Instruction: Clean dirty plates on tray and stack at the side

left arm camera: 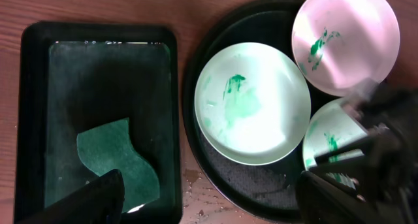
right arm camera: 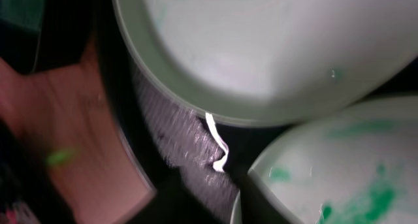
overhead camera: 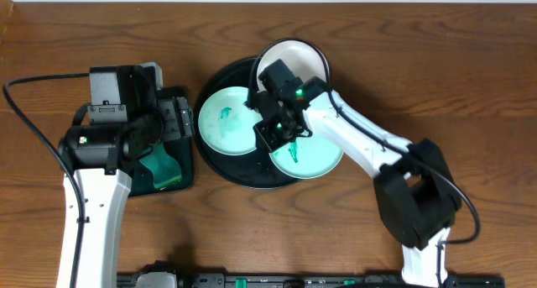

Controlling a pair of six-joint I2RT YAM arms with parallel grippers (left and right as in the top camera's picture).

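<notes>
Right wrist view, close and blurred: two of the plates (right arm camera: 261, 61) fill the frame. One pale rim curves across the top and another, smeared teal, sits at lower right. Between them shows the textured black floor of the round tray (right arm camera: 176, 139), with a bright wet streak on it. Brown table (right arm camera: 85, 159) shows at left. The right gripper (overhead camera: 277, 137) has no fingers that can be made out here, so I cannot tell whether it is open, closed or holding anything.

Left wrist view: nearest, the left gripper (left arm camera: 212, 188) hangs with its two dark fingers spread wide and nothing between them. Below it the rectangular tray (left arm camera: 32, 119) holds shallow water (left arm camera: 111, 74) and a green sponge (left arm camera: 117, 162) lying flat at the near end. Just beside it is the round tray. The left mint plate (left arm camera: 251, 103) lies flat in it, smeared green. The right mint plate (left arm camera: 326, 142) is half hidden behind the right gripper. Farthest, the white plate (left arm camera: 346, 38) lies over the tray's far rim, and only this view shows its smear.

Overhead view: the left arm (overhead camera: 92, 196) leaves most of the sponge in view. The right arm (overhead camera: 361, 141) reaches across the right mint plate, its gripper low where the two mint plates nearly meet, jaws hidden from above. All three plates lie on the round tray.
</notes>
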